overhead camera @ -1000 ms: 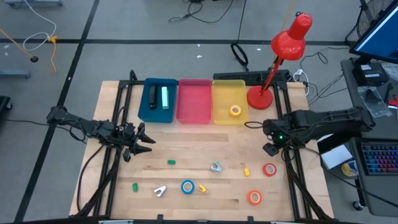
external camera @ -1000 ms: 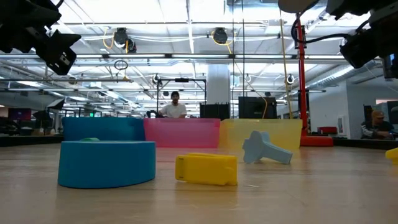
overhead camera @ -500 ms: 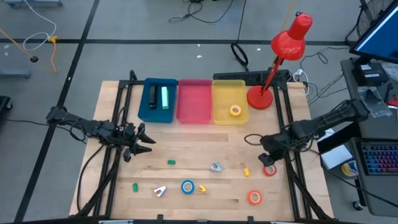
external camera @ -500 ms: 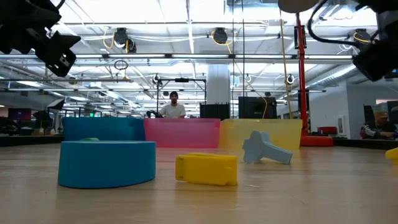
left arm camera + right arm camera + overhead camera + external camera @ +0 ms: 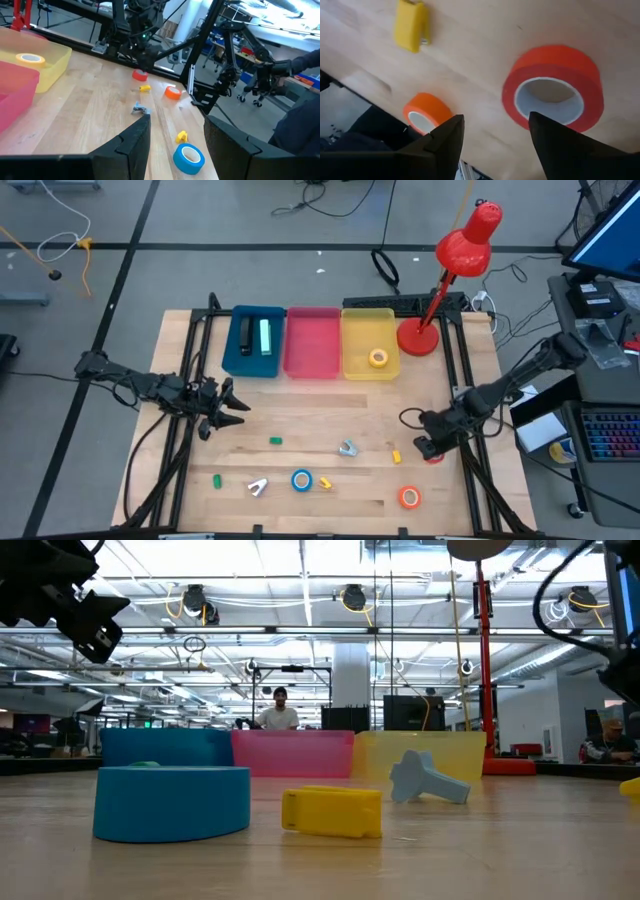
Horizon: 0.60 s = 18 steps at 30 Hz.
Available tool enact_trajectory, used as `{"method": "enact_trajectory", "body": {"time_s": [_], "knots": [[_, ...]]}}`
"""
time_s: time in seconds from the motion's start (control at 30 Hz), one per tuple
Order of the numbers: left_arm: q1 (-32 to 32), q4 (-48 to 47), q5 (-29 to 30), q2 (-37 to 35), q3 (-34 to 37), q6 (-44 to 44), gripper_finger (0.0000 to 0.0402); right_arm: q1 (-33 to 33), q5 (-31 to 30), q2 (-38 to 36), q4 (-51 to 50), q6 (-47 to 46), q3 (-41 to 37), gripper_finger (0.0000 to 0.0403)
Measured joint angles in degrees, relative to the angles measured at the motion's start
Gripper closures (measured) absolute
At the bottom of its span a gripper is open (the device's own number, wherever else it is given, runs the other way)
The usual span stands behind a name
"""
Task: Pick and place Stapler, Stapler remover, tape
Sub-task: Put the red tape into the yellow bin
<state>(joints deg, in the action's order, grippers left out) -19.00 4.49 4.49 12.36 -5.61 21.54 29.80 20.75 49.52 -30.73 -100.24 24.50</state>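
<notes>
- Right end effector [image 5: 430,448] hangs with fingers apart directly over the red tape roll [image 5: 552,87], at the bench's [image 5: 300,420] right side.
- Left end effector [image 5: 228,412], fingers apart, waits at the left.

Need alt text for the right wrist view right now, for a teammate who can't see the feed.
The right claw hangs open just above a red tape roll lying flat on the wooden table. Beyond it lie a smaller orange tape roll near the table edge and a yellow stapler.
</notes>
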Motion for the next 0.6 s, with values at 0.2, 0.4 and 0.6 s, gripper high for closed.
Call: {"method": "enact_trajectory", "body": {"time_s": [0.2, 0.4, 0.6], "knots": [[0.0, -0.01, -0.02, 0.0, 0.0, -0.23, 0.0215, 2.28, -4.61, 0.01, 6.47, -5.48, -5.35, 0.0191], [0.0, -0.03, 0.0, 0.0, 0.0, -0.52, 0.0215, 2.59, -5.82, -0.12, 16.79, -10.82, -11.43, 0.0191], [0.0, 0.02, 0.05, 0.02, 0.0, -0.43, 0.0215, 2.58, -6.71, -0.07, 16.49, -11.83, -12.88, 0.0213]]}}
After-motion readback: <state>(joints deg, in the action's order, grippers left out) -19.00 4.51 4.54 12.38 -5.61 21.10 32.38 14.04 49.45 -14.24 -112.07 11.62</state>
